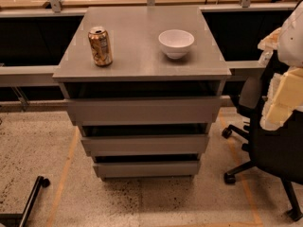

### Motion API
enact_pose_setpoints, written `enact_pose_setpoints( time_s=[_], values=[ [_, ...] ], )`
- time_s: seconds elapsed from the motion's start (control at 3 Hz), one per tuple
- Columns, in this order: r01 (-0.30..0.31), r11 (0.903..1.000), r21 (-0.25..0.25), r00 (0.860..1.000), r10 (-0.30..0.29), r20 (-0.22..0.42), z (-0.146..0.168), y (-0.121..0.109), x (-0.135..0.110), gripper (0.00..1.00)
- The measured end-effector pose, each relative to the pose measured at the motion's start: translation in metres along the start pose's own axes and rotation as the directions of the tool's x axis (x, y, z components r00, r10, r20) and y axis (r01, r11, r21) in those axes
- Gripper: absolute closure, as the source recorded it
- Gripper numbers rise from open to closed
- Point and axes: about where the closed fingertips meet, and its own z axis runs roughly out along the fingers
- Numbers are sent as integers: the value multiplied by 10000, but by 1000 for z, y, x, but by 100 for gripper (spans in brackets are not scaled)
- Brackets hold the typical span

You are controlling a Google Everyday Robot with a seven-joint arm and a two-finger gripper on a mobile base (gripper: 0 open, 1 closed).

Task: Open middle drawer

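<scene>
Grey cabinet (137, 60) is viewed from the front, three drawers stacked. Middle drawer (144, 144) is seen closed. A can (100, 46) is set top left, a white bowl (176, 43) top right. The gripper (284, 98) is seen at the right edge, well apart from the drawers, over an office chair (274, 150).

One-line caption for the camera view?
Cabinet with can and bowl on top; middle drawer shut; arm at right edge, gripper in view.

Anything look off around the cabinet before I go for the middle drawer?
Nothing stands out. The can and bowl sit upright on the cabinet top, nothing spilled; the middle drawer front sits level. The pincer is at the right edge, apart from the drawers.
</scene>
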Motion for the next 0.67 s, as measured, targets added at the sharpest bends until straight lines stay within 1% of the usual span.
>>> enact_pose_setpoints(
  time_s=[0.67],
  values=[
    [95,9999,33,9999,-96,58,0,-2,-3,0]
  ],
)
